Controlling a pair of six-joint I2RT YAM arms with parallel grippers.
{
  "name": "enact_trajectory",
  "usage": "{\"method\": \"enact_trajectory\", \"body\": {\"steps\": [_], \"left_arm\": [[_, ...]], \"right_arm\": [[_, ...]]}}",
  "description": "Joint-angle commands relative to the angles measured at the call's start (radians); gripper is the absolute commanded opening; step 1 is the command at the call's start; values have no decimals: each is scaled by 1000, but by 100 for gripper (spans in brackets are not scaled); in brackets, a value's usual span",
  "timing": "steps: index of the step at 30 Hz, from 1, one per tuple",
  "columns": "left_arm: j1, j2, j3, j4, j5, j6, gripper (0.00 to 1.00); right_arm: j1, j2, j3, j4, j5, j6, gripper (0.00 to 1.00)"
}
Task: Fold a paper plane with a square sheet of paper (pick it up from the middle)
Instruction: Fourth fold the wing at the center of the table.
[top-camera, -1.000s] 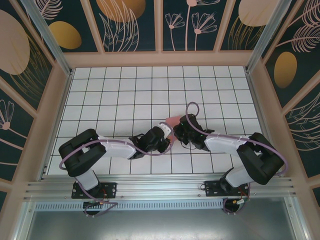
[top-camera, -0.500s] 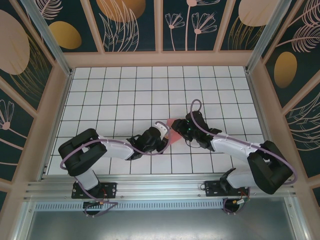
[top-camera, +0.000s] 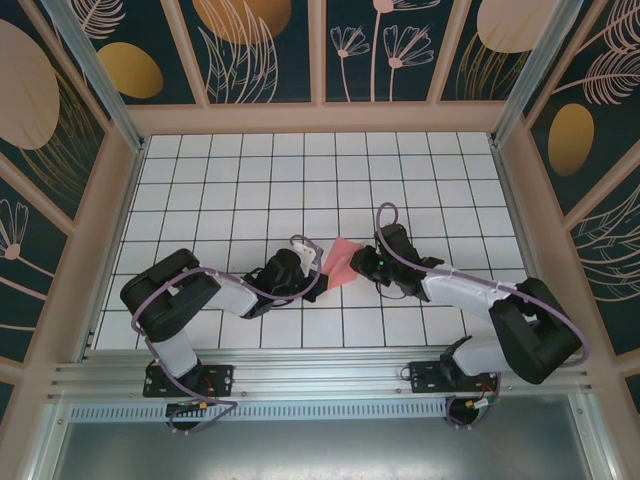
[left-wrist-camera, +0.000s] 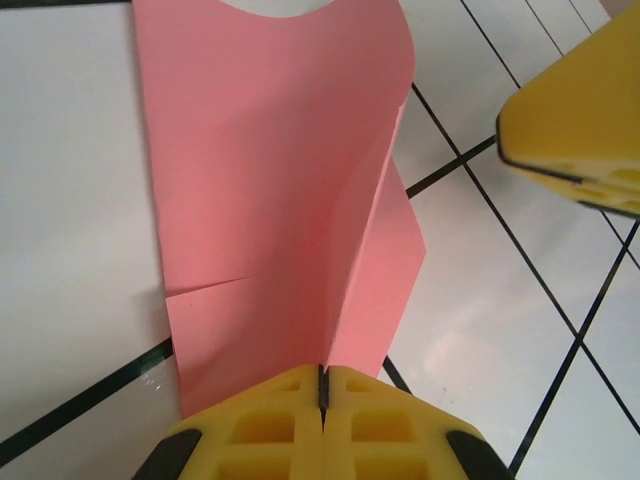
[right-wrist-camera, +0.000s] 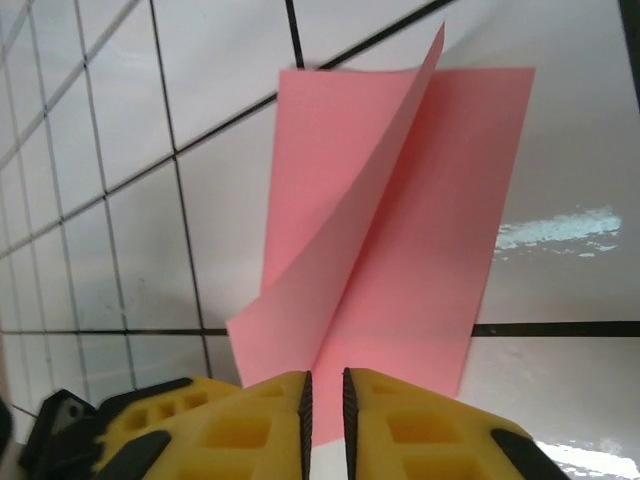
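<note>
The square sheet of paper (top-camera: 343, 260) is salmon-pink and folded, and lies on the tiled floor between my two grippers. In the left wrist view the sheet of paper (left-wrist-camera: 270, 200) has a raised crease running into my left gripper (left-wrist-camera: 323, 375), which is shut on its near edge. In the right wrist view one flap of the sheet of paper (right-wrist-camera: 400, 250) stands up from a diagonal crease. My right gripper (right-wrist-camera: 323, 400) hovers over the near end with a narrow gap between its jaws and pink paper showing through. From above, the left gripper (top-camera: 305, 270) and right gripper (top-camera: 364, 262) flank the sheet.
The white gridded floor (top-camera: 250, 190) stretches away behind the sheet. Patterned walls (top-camera: 320, 50) close in the back and sides. One yellow finger of the right gripper (left-wrist-camera: 575, 120) hangs at the upper right of the left wrist view.
The left gripper has drawn back to the left, so more of the pink sheet shows between the grippers. The right gripper is still moving above the sheet's right end.
</note>
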Motion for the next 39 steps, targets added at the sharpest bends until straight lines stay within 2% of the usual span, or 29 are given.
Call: {"method": "enact_trajectory", "body": {"steps": [1,8,15,20,33,39], "left_arm": [[12,14,-26,90,35,-61,0],[53,8,-63,167,80,-115,0],[69,14,-71,181,110,-131,0],[84,23,-70,173,124,-139,0],[124,70,-70,224,203,-183,0],[142,44,-58,155,186,-146,0]], "right_arm": [[11,52,35,18,-32,-36,15],[15,124,49,66,-71,-46,14],[31,213,110,87,-114,-65,8],[33,280,124,59,-91,-67,6],[32,317,122,14,-54,-102,6],[28,320,122,8,-53,-128,6]]}}
